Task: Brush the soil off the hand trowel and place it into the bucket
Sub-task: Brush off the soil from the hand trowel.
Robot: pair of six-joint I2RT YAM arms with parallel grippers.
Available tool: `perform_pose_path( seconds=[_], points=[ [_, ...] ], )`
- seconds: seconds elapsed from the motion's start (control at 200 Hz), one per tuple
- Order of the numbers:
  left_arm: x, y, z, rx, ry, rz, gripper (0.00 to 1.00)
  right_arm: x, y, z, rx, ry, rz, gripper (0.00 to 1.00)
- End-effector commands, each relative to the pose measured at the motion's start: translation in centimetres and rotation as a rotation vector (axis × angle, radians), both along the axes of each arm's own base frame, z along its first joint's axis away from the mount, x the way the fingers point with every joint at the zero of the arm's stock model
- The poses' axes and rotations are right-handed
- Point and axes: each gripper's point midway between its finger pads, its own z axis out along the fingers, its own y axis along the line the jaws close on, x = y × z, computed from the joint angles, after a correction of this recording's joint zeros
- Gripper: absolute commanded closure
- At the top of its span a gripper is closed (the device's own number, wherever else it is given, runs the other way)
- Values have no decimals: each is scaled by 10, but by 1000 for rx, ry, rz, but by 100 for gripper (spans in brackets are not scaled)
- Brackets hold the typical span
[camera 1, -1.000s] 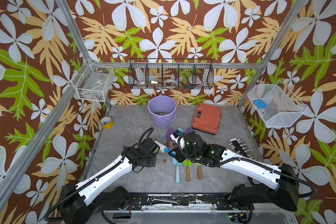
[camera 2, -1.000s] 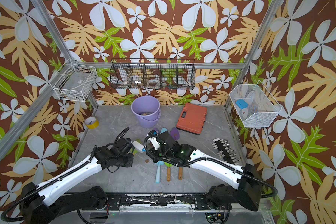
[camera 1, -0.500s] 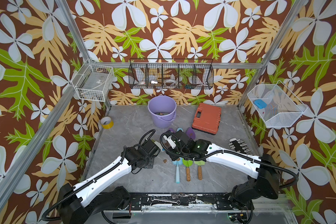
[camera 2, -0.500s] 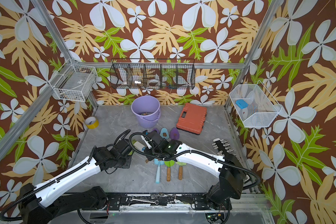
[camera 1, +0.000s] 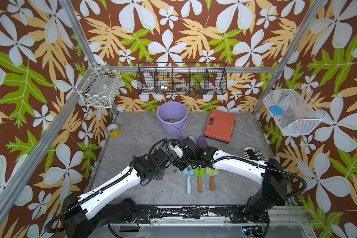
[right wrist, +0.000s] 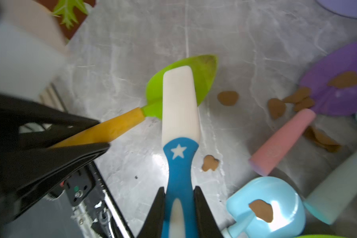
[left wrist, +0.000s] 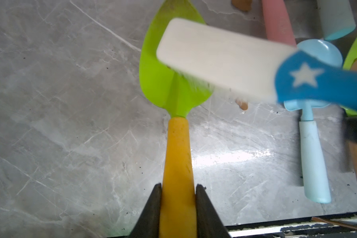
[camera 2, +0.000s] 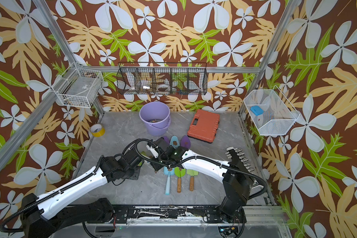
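Left wrist view: left end effector (left wrist: 178, 186) clamped on the yellow handle of the hand trowel (left wrist: 176, 131), green blade pointing away from it, low over or on the bench (left wrist: 70, 123); which, cannot tell.
Right wrist view: right end effector (right wrist: 179, 188) closed tight on the blue handle of the brush (right wrist: 180, 107), whose white head lies across the trowel's blade.
Soil: brown blobs of soil (right wrist: 228, 98) lie on the bench just beside the trowel's blade. A faint brownish smear shows near its tip, and the rest of the blade looks nearly clean.
Bucket: lavender bucket (camera 1: 172, 129) stands upright and well apart from the trowel, something already lying in its bottom.
Doing it well: likely the last strokes. Sweep from the blade's neck toward its tip, bristles pressed lightly, so the smear leaves over the edge. The left grip should hold the handle steady against each stroke. The brush should lift clear before the trowel travels to the bucket.
Markings: a white star (right wrist: 178, 151) on the brush handle is the only clear emblem. A faint stamp on the pink handle (right wrist: 280, 142) near the trowel cannot be read. No other writing is legible.
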Motion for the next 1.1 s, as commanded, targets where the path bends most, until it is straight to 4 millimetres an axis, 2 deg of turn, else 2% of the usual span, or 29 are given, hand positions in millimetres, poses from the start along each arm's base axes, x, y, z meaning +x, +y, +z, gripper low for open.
perform_pose_path(
  seconds=[0.0,0.09,0.16,0.26,0.325,0.415,0.52,0.586,0.651,0.726,0.806,0.851,0.926,0.991,1.096],
  points=[
    [4,2,3,0,-33,16,100,20,-19,16,-44,-94,-107,100],
    [4,2,3,-4,-37,18,100,5,-4,46,80,-103,-40,100],
    [4,1,4,-8,-38,18,100,-12,7,54,125,-95,25,100],
    [6,-1,5,-10,-39,15,100,-39,24,50,163,-40,133,100],
    [7,-2,6,-14,-44,13,100,-48,31,39,156,0,163,100],
    [7,-3,7,-21,-46,11,100,-39,28,18,98,8,119,100],
    [6,-3,7,-21,-45,8,100,-3,5,-4,8,-5,-18,100],
    [6,-3,7,-23,-46,11,100,17,-8,-4,7,-30,-85,100],
    [5,-2,6,-27,-47,13,100,28,-12,8,35,-63,-113,100],
    [5,-3,5,-31,-45,16,100,27,-5,27,89,-80,-90,100],
    [5,-2,6,-34,-50,21,100,9,10,41,164,-70,-17,100],
    [5,-2,6,-41,-51,23,100,-6,18,42,182,-65,39,100],
    [5,-4,7,-51,-55,22,100,-24,27,28,178,-23,98,100],
    [5,-5,6,-56,-55,21,100,-29,27,7,156,20,104,100],
    [5,-8,7,-72,-56,15,100,-4,8,-22,93,27,8,100]
  ],
)
